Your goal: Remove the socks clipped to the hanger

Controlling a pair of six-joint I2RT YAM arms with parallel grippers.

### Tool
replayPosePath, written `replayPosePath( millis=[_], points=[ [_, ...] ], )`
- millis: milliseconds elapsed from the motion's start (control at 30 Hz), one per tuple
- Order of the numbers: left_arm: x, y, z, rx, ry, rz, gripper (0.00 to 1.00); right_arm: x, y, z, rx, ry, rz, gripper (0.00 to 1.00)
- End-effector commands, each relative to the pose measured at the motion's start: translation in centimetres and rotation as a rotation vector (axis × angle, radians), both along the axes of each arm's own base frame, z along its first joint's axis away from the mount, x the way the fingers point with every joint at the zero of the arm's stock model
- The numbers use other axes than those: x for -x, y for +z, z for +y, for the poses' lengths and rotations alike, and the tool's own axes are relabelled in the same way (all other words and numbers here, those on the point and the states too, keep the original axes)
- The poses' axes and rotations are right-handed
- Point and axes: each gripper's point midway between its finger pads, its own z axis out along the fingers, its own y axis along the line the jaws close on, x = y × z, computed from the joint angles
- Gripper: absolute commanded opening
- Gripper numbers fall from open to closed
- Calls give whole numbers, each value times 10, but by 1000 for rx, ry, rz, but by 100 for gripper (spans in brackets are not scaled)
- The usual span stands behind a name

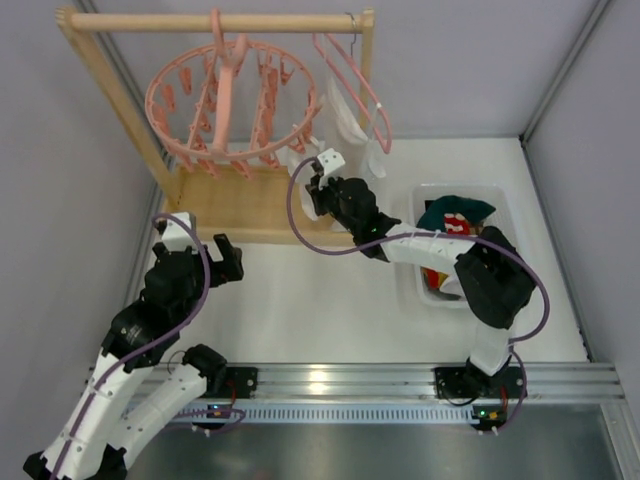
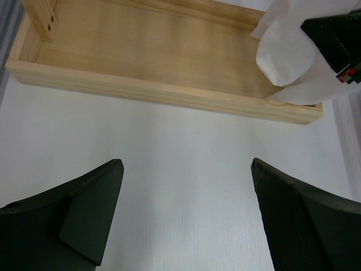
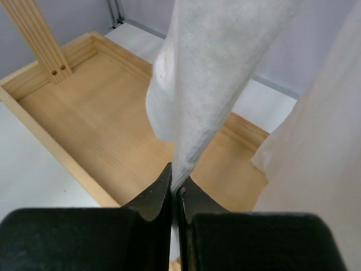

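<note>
Pinching the lower end of a white sock, the right gripper is clamped on the fabric; the sock hangs from the near rim of the hanger, above the wooden tray; the right arm stretches forward and left past the bin; the left gripper, jaws spread wide, hovers over bare table just short of the tray's front rail.

The soft white sock runs off the top edge of the right wrist view, so where it is clipped cannot be seen. From above, the fingertips of the right tool are small but visible. The right arm covers part of the mixed-colour socks in the clear plastic bin.
</note>
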Motion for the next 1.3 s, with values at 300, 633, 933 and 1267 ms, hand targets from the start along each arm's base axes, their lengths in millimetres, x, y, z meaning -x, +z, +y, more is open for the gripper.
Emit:
replayPosePath(
  millis=[300,633,933,1267],
  points=[
    [34,98,-39,261,-261,-199,98,98,76,46,-91,-28,-148,0],
    [29,206,-4,190,-113,-310,98,152,91,101,-21,-56,-203,0],
    [-46,193,-25,-2,-39,-149,98,193,95,141,-63,75,-266,0],
    [-60,179,-36,10,-41,-102,98,219,85,137,-119,125,-291,0]
  ],
)
